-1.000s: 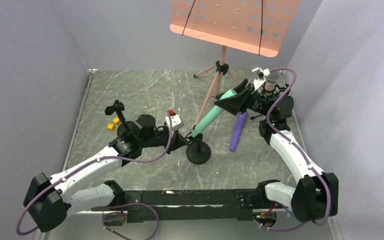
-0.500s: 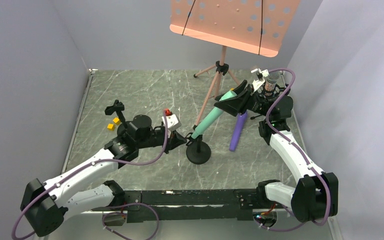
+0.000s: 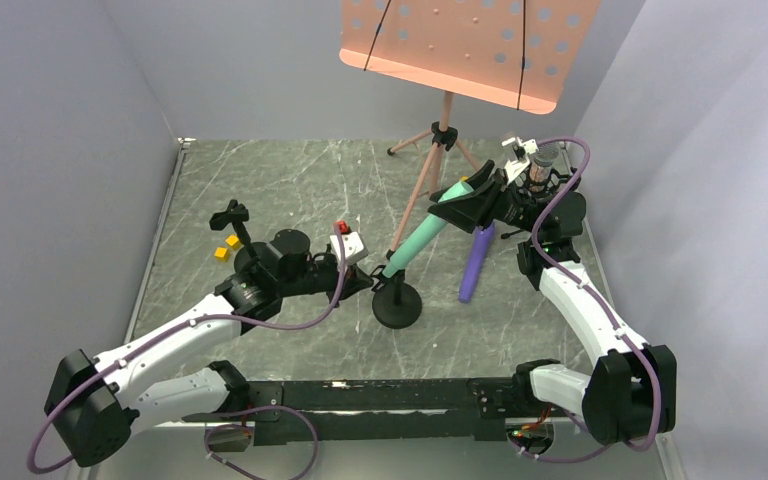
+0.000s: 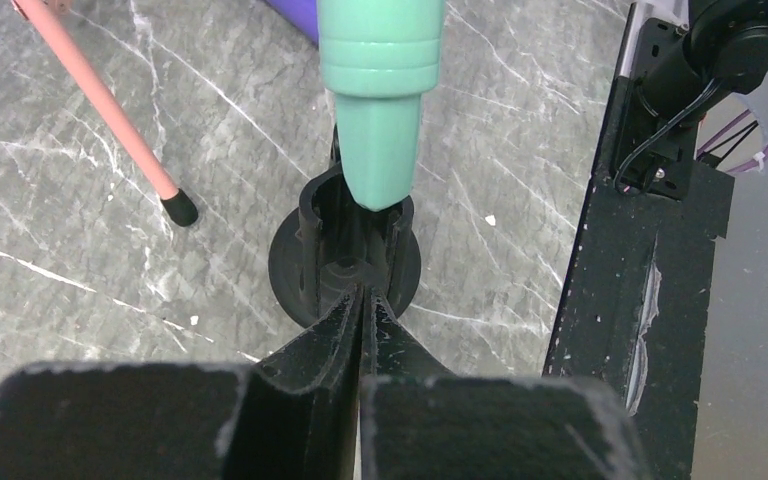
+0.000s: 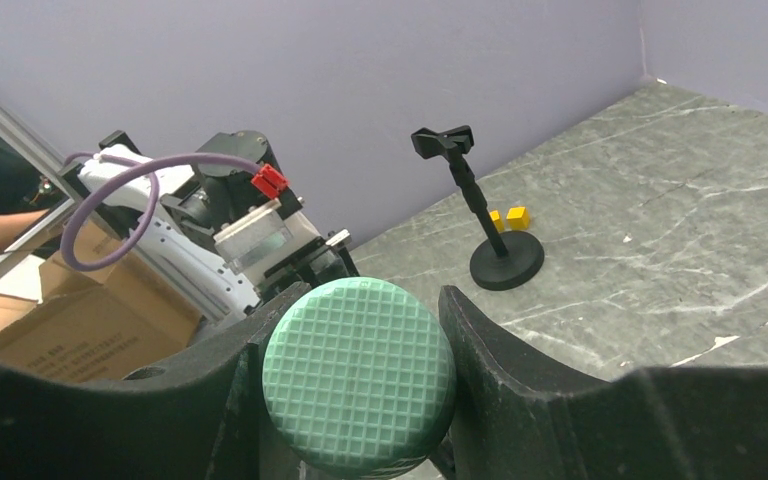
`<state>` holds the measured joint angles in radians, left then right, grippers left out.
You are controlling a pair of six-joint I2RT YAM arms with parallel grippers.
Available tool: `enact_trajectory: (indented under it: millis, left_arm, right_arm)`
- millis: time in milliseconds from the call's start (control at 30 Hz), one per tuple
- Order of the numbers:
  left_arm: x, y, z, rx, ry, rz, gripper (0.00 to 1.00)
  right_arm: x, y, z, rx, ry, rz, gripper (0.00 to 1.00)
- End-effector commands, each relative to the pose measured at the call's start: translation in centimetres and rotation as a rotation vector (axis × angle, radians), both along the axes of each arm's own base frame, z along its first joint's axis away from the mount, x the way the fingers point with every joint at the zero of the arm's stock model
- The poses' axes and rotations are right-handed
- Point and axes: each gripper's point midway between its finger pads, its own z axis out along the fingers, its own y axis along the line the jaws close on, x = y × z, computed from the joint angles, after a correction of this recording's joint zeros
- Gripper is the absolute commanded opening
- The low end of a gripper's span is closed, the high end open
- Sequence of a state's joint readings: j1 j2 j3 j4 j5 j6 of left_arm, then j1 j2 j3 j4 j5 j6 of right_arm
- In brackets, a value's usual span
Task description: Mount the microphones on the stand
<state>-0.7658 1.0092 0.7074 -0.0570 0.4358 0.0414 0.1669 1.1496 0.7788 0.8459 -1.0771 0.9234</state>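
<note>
The right gripper (image 5: 355, 335) pinched the mint mic (image 3: 420, 235) at its head. The mic's tail tip met the stand clip (image 4: 312, 212) just ahead of the left gripper (image 4: 360, 297), whose fingers were pressed together. A tripod leg (image 4: 100, 105) stood to its left. The purple mic (image 3: 475, 262) lay beneath the right gripper.
</note>
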Motion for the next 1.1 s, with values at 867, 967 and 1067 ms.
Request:
enact_trajectory:
  millis: [867, 967, 1067]
  left_arm:
    - [0.6, -2.1, 0.2, -0.022, -0.016, -0.026, 0.35]
    - [0.6, -2.1, 0.1, -0.021, -0.013, -0.028, 0.35]
    - [0.4, -2.1, 0.1, -0.022, -0.010, -0.031, 0.36]
  right_arm:
    - [-0.8, 0.8, -0.1, -0.033, -0.075, 0.016, 0.08]
    - [-1.1, 1.3, -0.9, -0.061, -0.083, 0.028, 0.08]
    - [-1.1, 1.8, -1.6, -0.089, -0.095, 0.032, 0.08]
